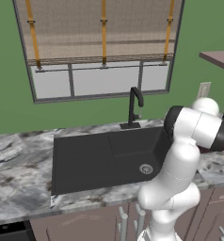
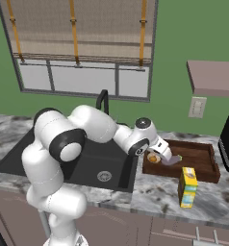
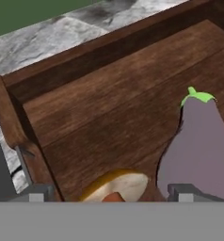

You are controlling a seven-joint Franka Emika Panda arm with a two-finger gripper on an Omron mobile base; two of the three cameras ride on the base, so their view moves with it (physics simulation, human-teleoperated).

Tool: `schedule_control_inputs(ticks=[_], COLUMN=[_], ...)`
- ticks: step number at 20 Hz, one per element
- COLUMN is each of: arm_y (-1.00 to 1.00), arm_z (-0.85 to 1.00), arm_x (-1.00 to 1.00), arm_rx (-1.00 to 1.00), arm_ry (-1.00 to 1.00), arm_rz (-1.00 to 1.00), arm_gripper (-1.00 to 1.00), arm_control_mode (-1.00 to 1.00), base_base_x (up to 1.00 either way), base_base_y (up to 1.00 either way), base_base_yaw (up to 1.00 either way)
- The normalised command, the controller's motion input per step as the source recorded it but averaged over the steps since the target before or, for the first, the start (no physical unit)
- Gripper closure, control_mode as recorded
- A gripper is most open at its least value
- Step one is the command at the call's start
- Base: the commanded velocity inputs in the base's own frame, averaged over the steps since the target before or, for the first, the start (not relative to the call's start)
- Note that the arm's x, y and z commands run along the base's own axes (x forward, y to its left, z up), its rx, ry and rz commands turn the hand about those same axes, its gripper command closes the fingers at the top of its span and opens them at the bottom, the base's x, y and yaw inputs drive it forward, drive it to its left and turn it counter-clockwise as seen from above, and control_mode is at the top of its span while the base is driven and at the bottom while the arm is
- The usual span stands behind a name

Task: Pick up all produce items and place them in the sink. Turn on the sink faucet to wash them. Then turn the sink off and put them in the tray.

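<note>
The dull purple eggplant with a green stem tip (image 3: 198, 146) lies on the floor of the shallow dark brown wooden tray with a raised rim (image 3: 85, 61), just beside the orange-and-cream produce piece (image 3: 115, 186), whose lower part is cut off at the bottom of the hand view. The two-finger gripper (image 3: 111, 193) hangs low over both with its jaws spread wide, pinching nothing. The eggplant looks light, firm and smooth-skinned, so it would likely slip if taken by the tapered neck; the broad belly seems the safer hold. The wide matte black sink basin (image 1: 85, 160) sits close beside the tray, to the left, and the slim black hooked faucet (image 1: 134, 106) stands behind it. In the right base view, the wrist partly hides both pieces.
</note>
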Motion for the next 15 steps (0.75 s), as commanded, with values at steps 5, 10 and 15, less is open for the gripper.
schedule_control_inputs(ticks=[5, 10, 15], arm_y=[0.00, 0.00, 0.00], arm_z=[0.23, 0.38, 0.34], arm_x=[-0.05, -0.10, -0.23], arm_rx=[0.00, 0.00, 0.00], arm_ry=[0.00, 0.00, 0.00], arm_rz=[-0.05, -0.04, -0.04], arm_gripper=[-1.00, -1.00, -1.00], arm_control_mode=[-1.00, -1.00, -1.00], base_base_x=[0.00, 0.00, 0.00], base_base_y=[0.00, 0.00, 0.00], base_base_yaw=[0.00, 0.00, 0.00])
